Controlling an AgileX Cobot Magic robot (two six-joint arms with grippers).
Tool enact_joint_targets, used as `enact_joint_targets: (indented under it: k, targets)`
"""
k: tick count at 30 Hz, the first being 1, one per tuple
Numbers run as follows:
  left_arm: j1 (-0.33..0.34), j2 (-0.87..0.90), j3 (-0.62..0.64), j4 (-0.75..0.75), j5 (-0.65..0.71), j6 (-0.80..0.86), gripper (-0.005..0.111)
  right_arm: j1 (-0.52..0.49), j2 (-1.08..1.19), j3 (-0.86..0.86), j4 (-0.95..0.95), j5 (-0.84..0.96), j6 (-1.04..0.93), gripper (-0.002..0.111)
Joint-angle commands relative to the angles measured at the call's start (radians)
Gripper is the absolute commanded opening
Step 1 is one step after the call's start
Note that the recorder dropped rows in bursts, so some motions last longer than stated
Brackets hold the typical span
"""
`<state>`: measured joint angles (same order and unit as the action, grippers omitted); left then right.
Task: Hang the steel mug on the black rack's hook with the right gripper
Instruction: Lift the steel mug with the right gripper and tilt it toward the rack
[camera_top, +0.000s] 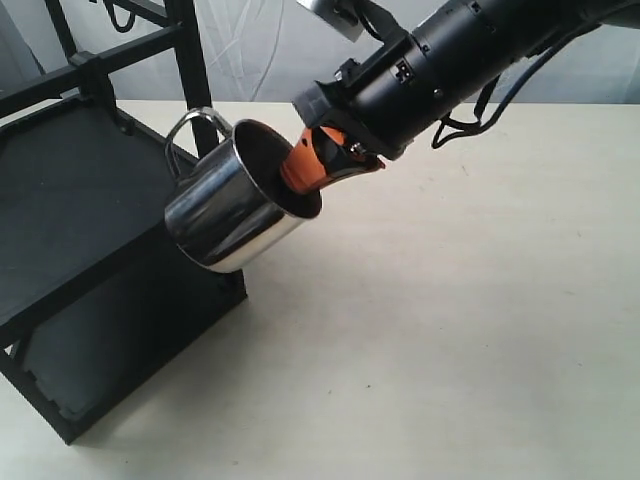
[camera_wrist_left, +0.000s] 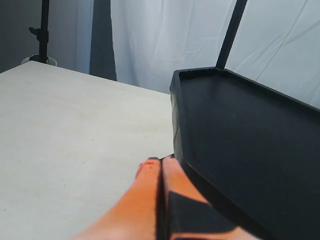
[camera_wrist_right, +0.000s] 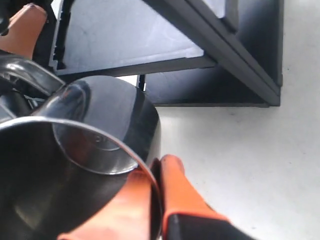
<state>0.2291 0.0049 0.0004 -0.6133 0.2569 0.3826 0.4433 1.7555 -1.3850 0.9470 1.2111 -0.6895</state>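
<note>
The exterior view looked down from above at the pale surface (camera_top: 480, 330) and black rack (camera_top: 70, 200). Each wrist view sat close behind its claw, and both also showed the rack and surface.

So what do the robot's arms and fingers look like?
The right arm is thick, round and shiny black, with loose black cables looping under it. Its fingers are bright orange and taper to rounded tips. The left fingers are orange too, with a black patch further back.
</note>
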Motion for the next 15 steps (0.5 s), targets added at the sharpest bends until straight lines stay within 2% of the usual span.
enact_joint_targets:
  k: [1,15]
  targets:
    - [-0.001,-0.005,0.000,0.005,-0.006,-0.002,0.002,0.035,-0.050,0.055,0.002,0.010,0.011,-0.001]
    - [-0.001,-0.005,0.000,0.005,-0.008,-0.002,0.002,0.070,-0.069,0.105,0.219,0.010,-0.046,-0.001]
